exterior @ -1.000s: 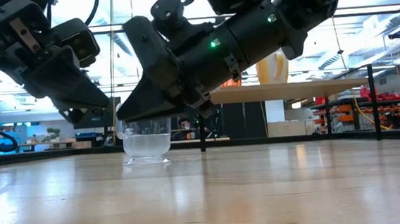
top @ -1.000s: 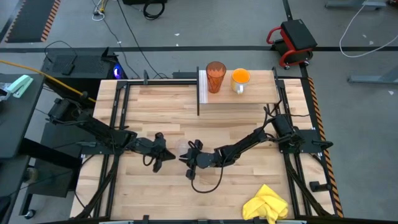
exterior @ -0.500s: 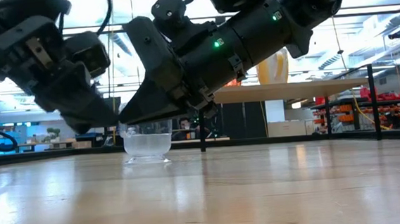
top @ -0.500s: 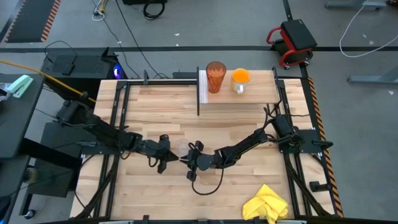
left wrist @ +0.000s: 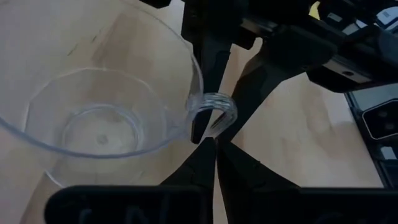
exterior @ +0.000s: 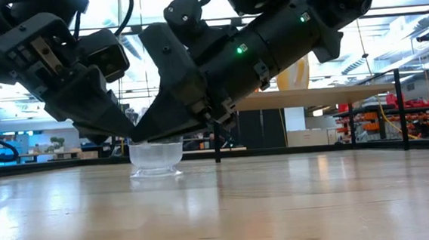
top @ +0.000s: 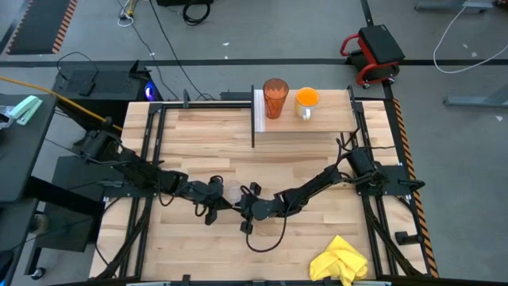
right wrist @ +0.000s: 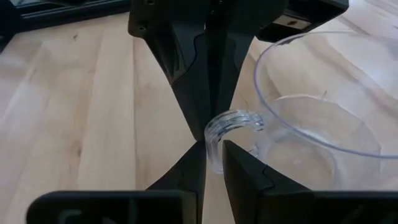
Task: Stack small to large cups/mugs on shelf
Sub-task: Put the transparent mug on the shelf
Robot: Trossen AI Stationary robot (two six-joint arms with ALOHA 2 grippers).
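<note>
My left gripper (top: 213, 208) has its fingers together, tips meeting just past the small clear glass (exterior: 156, 154) and its handle. My right gripper (top: 246, 213), opposite, has its fingers part open around that handle. I fear a collision: either nudge tips the glass.

High cam overhead; low cam table-level; wrist cams close, facing, share glass (left wrist: 106, 118) handle.

Grey floor (top: 444, 143), red cart (top: 375, 49)
</note>
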